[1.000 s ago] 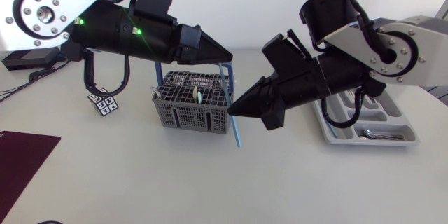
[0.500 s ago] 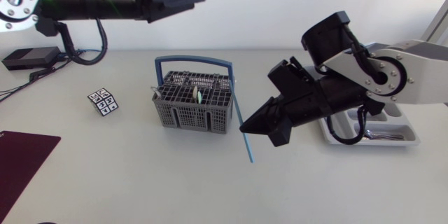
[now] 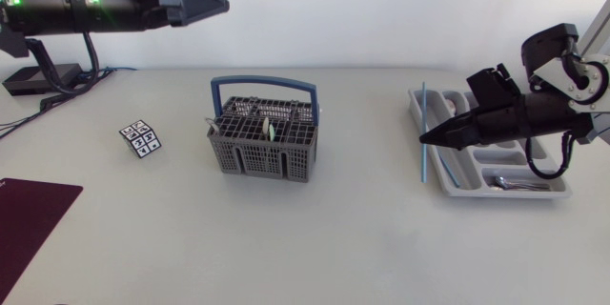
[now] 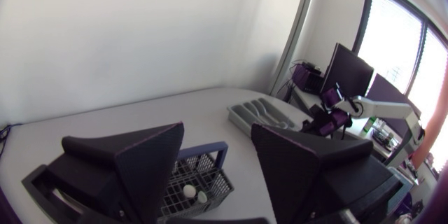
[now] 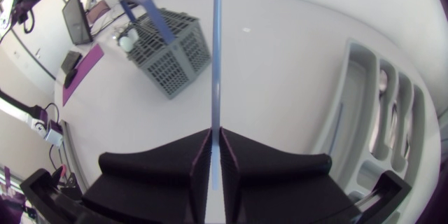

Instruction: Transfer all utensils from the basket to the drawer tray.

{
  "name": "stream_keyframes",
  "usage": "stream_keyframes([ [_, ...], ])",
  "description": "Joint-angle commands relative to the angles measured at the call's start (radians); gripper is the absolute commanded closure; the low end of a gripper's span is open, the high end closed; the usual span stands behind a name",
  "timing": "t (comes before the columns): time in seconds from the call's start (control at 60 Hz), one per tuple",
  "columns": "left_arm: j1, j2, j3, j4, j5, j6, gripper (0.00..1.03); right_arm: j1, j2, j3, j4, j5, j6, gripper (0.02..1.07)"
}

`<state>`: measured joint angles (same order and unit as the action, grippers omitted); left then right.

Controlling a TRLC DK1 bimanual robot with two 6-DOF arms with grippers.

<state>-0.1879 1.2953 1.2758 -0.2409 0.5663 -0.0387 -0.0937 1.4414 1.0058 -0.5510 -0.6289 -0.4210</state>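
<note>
The grey basket (image 3: 265, 139) with a blue handle stands mid-table and holds several utensils. My right gripper (image 3: 429, 136) is shut on a thin blue stick (image 3: 422, 133), which hangs upright just off the near-left edge of the grey drawer tray (image 3: 456, 167). In the right wrist view the blue stick (image 5: 216, 63) runs out from between the shut fingers of my right gripper (image 5: 215, 143), with the tray (image 5: 350, 105) beside it and the basket (image 5: 168, 52) farther ahead. My left gripper (image 3: 214, 4) is raised at the far left; in its own view my left gripper (image 4: 217, 150) stands open and empty above the basket (image 4: 199, 178).
A small black-and-white marker cube (image 3: 141, 138) lies left of the basket. A dark purple mat (image 3: 29, 212) covers the near left corner. A black box (image 3: 36, 78) with cables sits at the far left. A metal utensil (image 3: 519, 184) lies in the tray's front compartment.
My right arm carried the blue stick from beside the basket rightward to the tray's edge. My left arm drew back up and to the left, and its fingers opened.
</note>
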Motion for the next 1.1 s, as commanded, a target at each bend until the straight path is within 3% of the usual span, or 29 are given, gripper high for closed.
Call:
stream_keyframes([
  [0.0,0.03,-0.011,-0.049,-0.028,-0.013,0.105,0.35,-0.066,0.07,0.054,-0.01,0.021,-0.016,0.95],
  [0.167,0.071,-0.013,-0.102,-0.051,-0.036,0.201,0.35,-0.14,0.166,0.128,-0.004,0.089,0.01,0.95],
  [0.55,0.057,-0.065,-0.273,-0.043,-0.187,0.408,0.35,-0.184,0.344,0.234,0.014,0.261,0.073,0.94],
  [0.917,0.048,-0.079,-0.349,-0.037,-0.21,0.45,0.35,-0.195,0.462,0.275,0.026,0.328,0.102,0.92],
  [1.017,0.015,-0.07,-0.365,-0.032,-0.21,0.444,0.35,-0.187,0.484,0.271,0.031,0.331,0.106,0.92],
  [1.083,-0.015,-0.067,-0.369,-0.031,-0.213,0.441,0.35,-0.182,0.488,0.264,0.042,0.347,0.117,0.83],
])
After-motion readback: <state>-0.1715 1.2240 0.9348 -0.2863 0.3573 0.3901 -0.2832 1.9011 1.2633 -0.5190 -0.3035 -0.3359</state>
